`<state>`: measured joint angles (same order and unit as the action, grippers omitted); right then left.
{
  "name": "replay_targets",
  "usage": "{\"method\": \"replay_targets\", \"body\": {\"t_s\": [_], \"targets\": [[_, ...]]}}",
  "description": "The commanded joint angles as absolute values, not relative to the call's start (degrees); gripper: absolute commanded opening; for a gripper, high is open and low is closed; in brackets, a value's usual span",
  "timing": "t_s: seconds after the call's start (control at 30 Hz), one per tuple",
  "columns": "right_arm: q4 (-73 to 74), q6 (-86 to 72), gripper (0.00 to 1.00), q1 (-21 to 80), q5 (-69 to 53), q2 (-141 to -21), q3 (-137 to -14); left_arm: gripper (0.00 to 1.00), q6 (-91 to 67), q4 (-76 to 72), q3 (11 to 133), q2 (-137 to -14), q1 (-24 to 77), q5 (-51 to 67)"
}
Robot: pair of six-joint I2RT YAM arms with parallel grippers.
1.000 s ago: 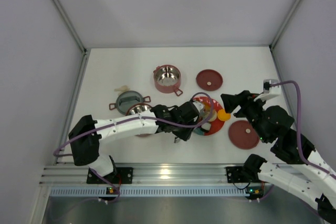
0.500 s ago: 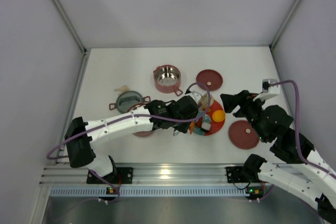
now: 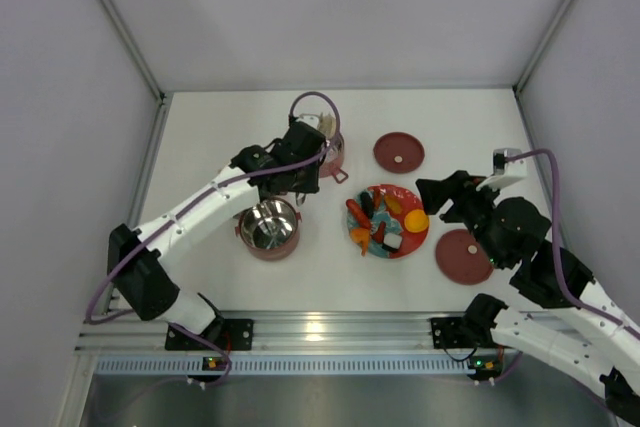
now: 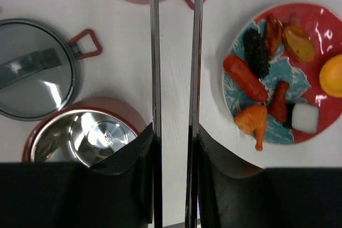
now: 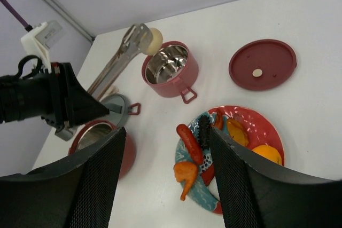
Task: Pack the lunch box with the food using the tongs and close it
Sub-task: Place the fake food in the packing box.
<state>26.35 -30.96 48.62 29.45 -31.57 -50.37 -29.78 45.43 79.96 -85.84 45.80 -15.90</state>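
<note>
Currently two pots [image 3: 268, 227] [image 5: 171, 81], two maroon lids [image 3: 399, 152] [image 3: 462, 255], left jaws clamping tongs [image 4: 155, 52], right jaws wide, empty.

Seen from the red plate [image 3: 418, 239], the near pot [image 3: 268, 227] and my left arm [image 3: 195, 215] block 9 o'clock; far lid [image 3: 399, 152] sits at 12, near lid [image 3: 462, 255] at 4; bench [image 3: 385, 282] lies bare at 6 o'clock.
</note>
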Motion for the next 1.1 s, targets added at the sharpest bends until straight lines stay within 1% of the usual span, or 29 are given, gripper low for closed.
{"method": "replay_targets", "body": {"t_s": [0.0, 0.13, 0.33, 0.43, 0.47, 0.53, 0.67, 0.77, 0.97, 1.07], "targets": [[26.02, -29.97, 0.63, 49.57, 28.39, -32.34, -52.73, 0.0, -28.04, 44.3, 84.63, -87.87, 42.28, -15.12], [26.01, -29.97, 0.63, 49.57, 27.77, -32.43, -53.0, 0.0, -27.51, 43.42, 85.43, -91.22, 39.91, -14.68], [26.19, -30.5, 0.63, 49.57, 27.07, -31.64, -52.47, 0.04, -27.07, 42.02, 84.29, -94.92, 38.5, -14.77], [26.28, -30.76, 0.63, 49.57, 27.25, -30.94, -51.68, 0.12, -27.07, 41.31, 83.32, -95.8, 37.97, -14.77], [26.28, -30.76, 0.63, 49.57, 27.25, -30.85, -51.42, 0.16, -26.9, 40.87, 83.06, -96.06, 37.88, -14.59], [26.28, -30.85, 0.63, 49.57, 27.07, -30.94, -51.42, 0.21, -26.81, 40.78, 83.06, -96.33, 37.88, -14.76], [26.19, -30.94, 0.63, 49.57, 27.07, -30.85, -51.15, 0.34, -26.54, 40.78, 82.88, -96.59, 37.79, -14.68], [26.19, -30.94, 0.63, 49.57, 27.07, -30.76, -50.98, 0.4, -26.63, 40.69, 82.44, -96.5, 37.71, -14.68], [26.28, -31.03, 0.63, 49.57, 26.98, -30.85, -50.89, 0.47, -26.72, 40.69, 81.57, -96.42, 37.71, -13.98], [26.1, -31.03, 0.63, 49.57, 26.98, -30.85, -50.8, 0.48, -26.72, 39.99, 80.86, -95.89, 37.7, -13.36]]}}
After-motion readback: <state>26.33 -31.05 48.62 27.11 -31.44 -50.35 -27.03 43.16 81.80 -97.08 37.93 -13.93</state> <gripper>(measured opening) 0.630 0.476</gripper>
